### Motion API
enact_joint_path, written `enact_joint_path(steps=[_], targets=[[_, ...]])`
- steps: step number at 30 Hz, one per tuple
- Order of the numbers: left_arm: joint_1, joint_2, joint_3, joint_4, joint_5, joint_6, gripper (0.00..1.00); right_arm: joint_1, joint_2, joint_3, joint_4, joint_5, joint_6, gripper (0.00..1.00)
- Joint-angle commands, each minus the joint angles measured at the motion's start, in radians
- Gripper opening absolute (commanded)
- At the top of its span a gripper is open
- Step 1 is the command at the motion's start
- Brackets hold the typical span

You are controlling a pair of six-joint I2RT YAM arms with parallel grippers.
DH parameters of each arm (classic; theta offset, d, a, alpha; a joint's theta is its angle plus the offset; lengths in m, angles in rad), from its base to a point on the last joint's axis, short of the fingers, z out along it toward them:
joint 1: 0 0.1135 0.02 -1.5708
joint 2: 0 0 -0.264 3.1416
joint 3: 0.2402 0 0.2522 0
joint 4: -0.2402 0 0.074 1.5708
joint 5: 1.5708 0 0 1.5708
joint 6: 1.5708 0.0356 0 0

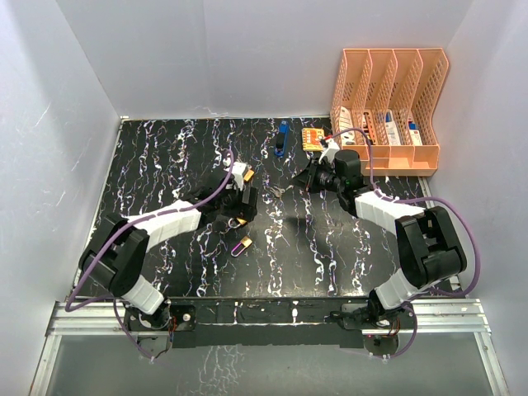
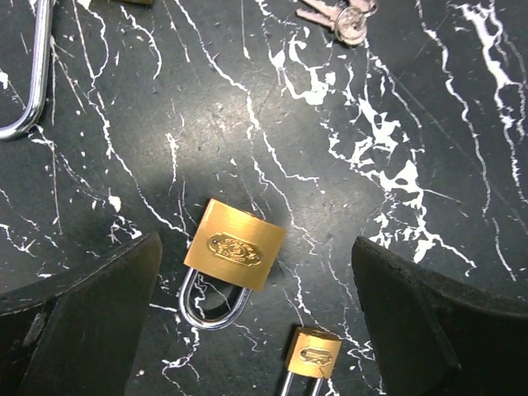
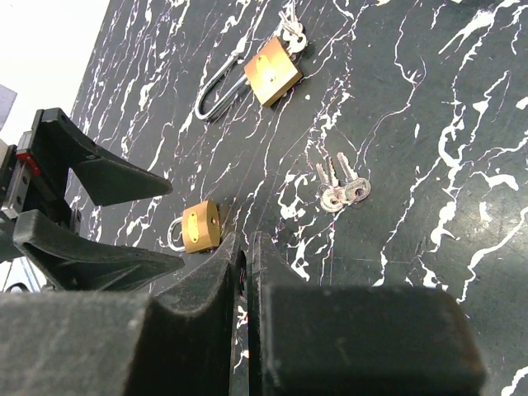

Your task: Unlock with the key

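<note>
One bunch of keys [image 3: 341, 191] lies flat mid-bench on the black marbled bench [image 1: 165, 165]. The right end effector [image 3: 246, 256] hangs just short of it, fingers pressed together on nothing. In the right wrist view the keys sit a little ahead and to the right of the tips, not touching.

Over to the padlock [image 2: 235, 247]: brass body, flat on the bench, shackle pointing back toward the left wrist camera. It appears right between the fingers [image 2: 82, 330] of the left end effector [image 2: 256, 241], which is spread wide. Bare bench shows on both sides of the lock, and neither finger touches it. Those fingers hang a little above the bench.

Around it, a smaller padlock [image 2: 313, 353] lies just beside it on the wrist side, apart from it. A long-shackled padlock [image 3: 272, 73] lies farther off with a second set of keys [image 3: 290, 35] at its body.

A strip of bare marble separates the keys from the padlock, and the two end effectors face each other across it.

Toward the back edge sit a blue object [image 1: 281, 139] and an orange-yellow item [image 1: 312, 138], near the right end effector. A peach file rack [image 1: 388, 99] fills the far right corner.

White walls [image 1: 66, 124] close in the left, back and right sides, and a metal rail [image 1: 272, 309] runs along the near edge.
</note>
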Motion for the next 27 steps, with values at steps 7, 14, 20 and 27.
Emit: enact_joint_path(steps=[7,14,20,27], targets=[[-0.037,-0.016,-0.010,-0.051,-0.021,0.052,0.98,0.013,-0.029,0.042,0.006,0.011,-0.029,0.00],[-0.174,-0.117,-0.069,-0.127,-0.117,-0.015,0.98,0.016,-0.036,0.038,0.006,0.010,-0.026,0.00],[-0.246,-0.185,-0.141,-0.146,-0.189,-0.075,0.98,0.017,-0.055,0.028,0.002,0.014,-0.028,0.00],[-0.276,-0.203,-0.194,-0.103,-0.213,-0.075,0.94,0.018,-0.068,0.017,0.000,0.019,-0.032,0.00]])
